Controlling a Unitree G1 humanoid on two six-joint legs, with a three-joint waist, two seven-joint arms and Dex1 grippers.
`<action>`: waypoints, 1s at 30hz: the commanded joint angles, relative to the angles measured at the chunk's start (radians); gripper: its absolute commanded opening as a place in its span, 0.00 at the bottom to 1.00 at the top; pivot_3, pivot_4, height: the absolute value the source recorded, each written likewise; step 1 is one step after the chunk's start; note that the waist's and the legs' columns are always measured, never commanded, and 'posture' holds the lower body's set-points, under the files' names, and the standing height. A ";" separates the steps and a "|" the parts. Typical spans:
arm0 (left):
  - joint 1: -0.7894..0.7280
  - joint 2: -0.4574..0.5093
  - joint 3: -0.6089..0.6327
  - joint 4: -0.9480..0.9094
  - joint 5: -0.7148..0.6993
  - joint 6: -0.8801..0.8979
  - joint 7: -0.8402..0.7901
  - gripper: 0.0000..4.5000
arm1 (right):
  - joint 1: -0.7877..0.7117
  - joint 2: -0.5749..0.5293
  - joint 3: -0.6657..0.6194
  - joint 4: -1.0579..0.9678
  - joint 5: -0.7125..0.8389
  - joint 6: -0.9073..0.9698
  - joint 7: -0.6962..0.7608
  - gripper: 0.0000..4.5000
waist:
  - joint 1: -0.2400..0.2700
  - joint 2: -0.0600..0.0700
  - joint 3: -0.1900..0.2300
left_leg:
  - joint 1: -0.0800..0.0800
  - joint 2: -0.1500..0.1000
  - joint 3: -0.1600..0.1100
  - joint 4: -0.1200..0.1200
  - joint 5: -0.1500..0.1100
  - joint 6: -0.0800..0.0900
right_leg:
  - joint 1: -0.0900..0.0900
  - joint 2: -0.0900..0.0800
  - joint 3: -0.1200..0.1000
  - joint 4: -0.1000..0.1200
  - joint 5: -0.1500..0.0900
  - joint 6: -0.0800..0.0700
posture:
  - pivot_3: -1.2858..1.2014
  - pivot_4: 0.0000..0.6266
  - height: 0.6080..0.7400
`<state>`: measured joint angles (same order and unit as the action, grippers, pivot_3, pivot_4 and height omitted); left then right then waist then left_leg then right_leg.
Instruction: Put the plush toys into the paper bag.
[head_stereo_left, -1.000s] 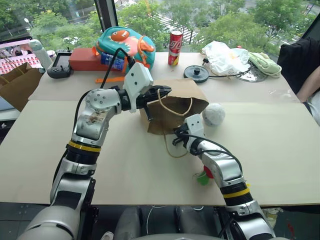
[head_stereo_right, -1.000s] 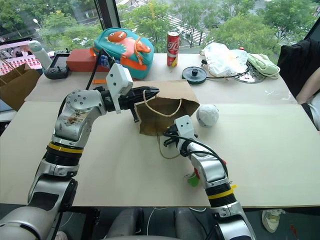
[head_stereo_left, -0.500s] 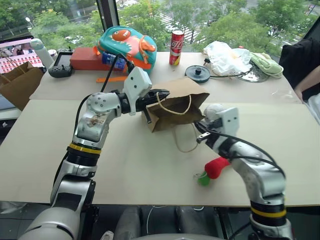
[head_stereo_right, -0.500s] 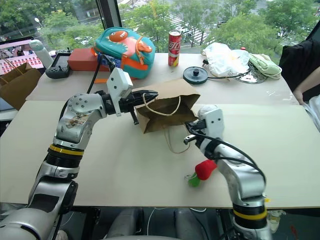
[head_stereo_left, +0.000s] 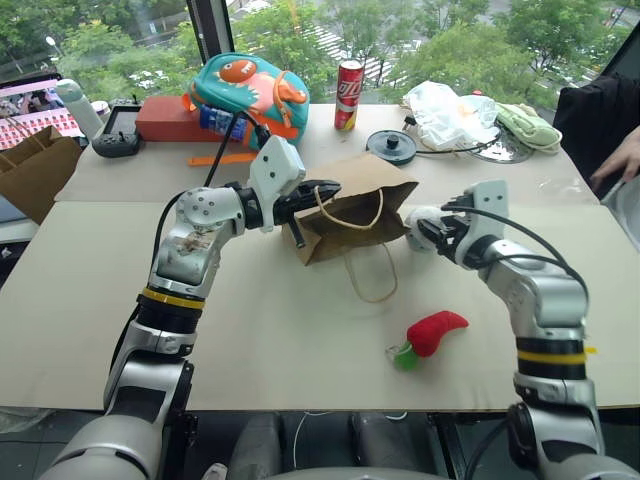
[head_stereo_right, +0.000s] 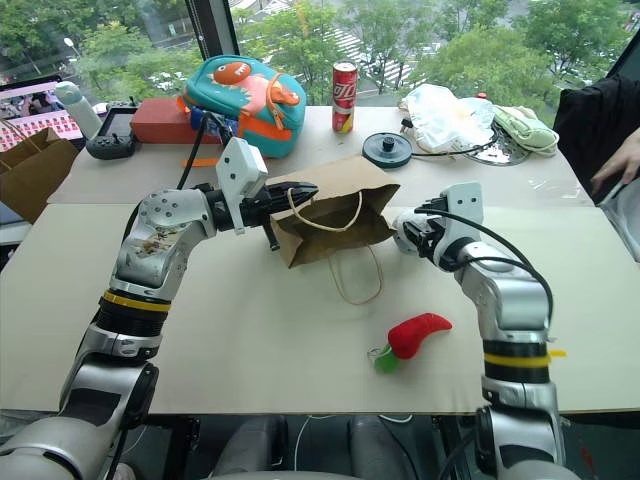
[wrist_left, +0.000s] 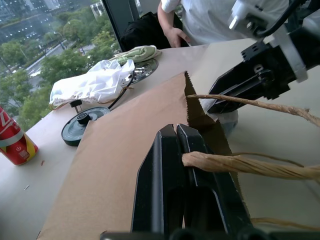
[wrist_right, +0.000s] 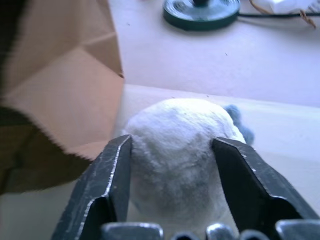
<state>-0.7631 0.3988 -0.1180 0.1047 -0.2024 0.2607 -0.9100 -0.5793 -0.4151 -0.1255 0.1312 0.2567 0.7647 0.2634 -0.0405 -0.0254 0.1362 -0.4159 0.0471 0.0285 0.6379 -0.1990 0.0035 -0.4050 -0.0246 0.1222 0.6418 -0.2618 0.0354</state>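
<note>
Head views: left gripper (head_stereo_left: 318, 195) clamps paper bag (head_stereo_left: 358, 208) handle; red chili (head_stereo_left: 432, 333) lies on table (head_stereo_left: 250, 330), well apart.
Left wrist: jaws shut on bag handle.
Right wrist: right gripper (wrist_right: 172, 165) brackets whitish ball (wrist_right: 180, 150), spread wide.
Risk: ball squirts out if squeeze lands off-centre.

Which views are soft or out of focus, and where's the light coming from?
Right wrist view: the whitish-grey ball and fingers are soft, the paper bag beside them blurred too. Left wrist view: sharp on the bag's handle. Eye views: even daylight from the windows behind the table, no glare, shadows faint.
</note>
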 joint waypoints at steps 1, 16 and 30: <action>-0.014 0.003 0.018 -0.021 -0.012 -0.020 0.007 0.00 | -0.030 -0.006 0.024 0.076 -0.046 -0.060 0.001 0.99 | 0.001 0.000 0.000 | 0.000 0.000 0.000 0.000 0.000 0.000 | 0.000 0.000 0.000 0.000 0.000 0.000 | 0.52 0.24 0.95; -0.019 0.005 0.022 -0.020 -0.012 -0.022 0.011 0.00 | 0.004 -0.004 0.000 0.043 -0.036 -0.092 0.018 0.31 | 0.001 0.000 0.000 | 0.000 0.000 0.000 0.000 0.000 0.000 | 0.000 -0.001 0.000 0.000 0.000 0.000 | 0.52 0.24 0.95; -0.031 -0.021 0.061 -0.044 -0.074 0.066 0.041 0.00 | 0.175 -0.099 -0.186 -0.668 0.318 0.332 0.109 0.31 | -0.004 0.002 0.001 | -0.001 0.000 -0.001 -0.001 0.000 0.000 | 0.000 0.000 0.000 0.000 0.000 0.000 | 0.52 0.24 0.95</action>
<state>-0.7708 0.3782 -0.0787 0.1013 -0.2579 0.3174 -0.8768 -0.4120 -0.5152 -0.2930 -0.4220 0.4857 1.0100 0.3553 -0.0443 -0.0237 0.1372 -0.4164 0.0476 0.0271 0.6370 -0.1990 0.0035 -0.4051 -0.0240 0.1218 0.6416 -0.2620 0.0357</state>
